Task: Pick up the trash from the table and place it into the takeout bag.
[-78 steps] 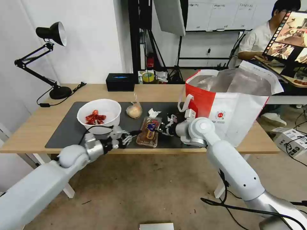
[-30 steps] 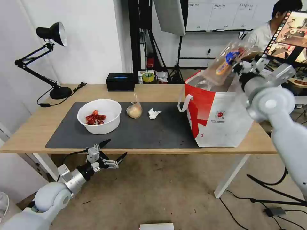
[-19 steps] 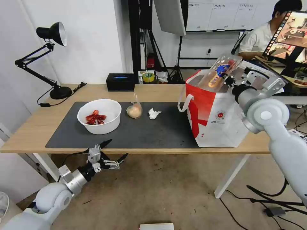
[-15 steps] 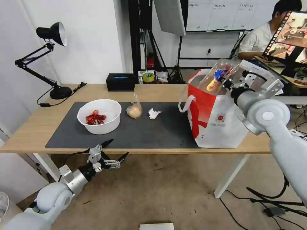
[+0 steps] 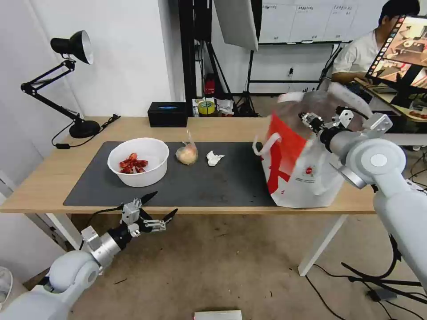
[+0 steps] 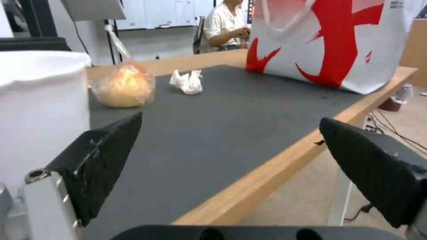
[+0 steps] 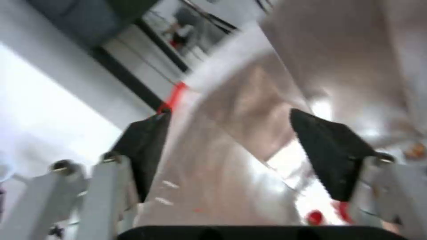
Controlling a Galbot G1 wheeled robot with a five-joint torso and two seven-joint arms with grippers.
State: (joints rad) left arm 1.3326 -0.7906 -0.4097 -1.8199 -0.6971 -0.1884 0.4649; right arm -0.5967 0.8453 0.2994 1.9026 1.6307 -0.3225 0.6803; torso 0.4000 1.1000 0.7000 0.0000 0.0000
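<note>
Three bits of trash sit on the counter (image 5: 53,173) mat: going left to right, the white bowl (image 5: 138,166) with red scraps, the knotted bag (image 5: 187,154) with a yellowish lump, then the crumpled tissue (image 5: 214,158). Left gripper (image 5: 151,210) hovers at the counter's front edge, a little above the top, nearest the bowl, fingers spread wide and holding nothing, kinda parked. Over on the right, the takeout bag (image 5: 302,169) looks tilted and wobbly, and the right gripper (image 5: 318,121) is right at its mouth, spread apart with nothing in it, foil lining showing between the tips in the wrist view. My read: this is the drop-off step. Next move probably means pulling clear without dragging the bag over, then reaching back toward the tissue, well off to its left.
</note>
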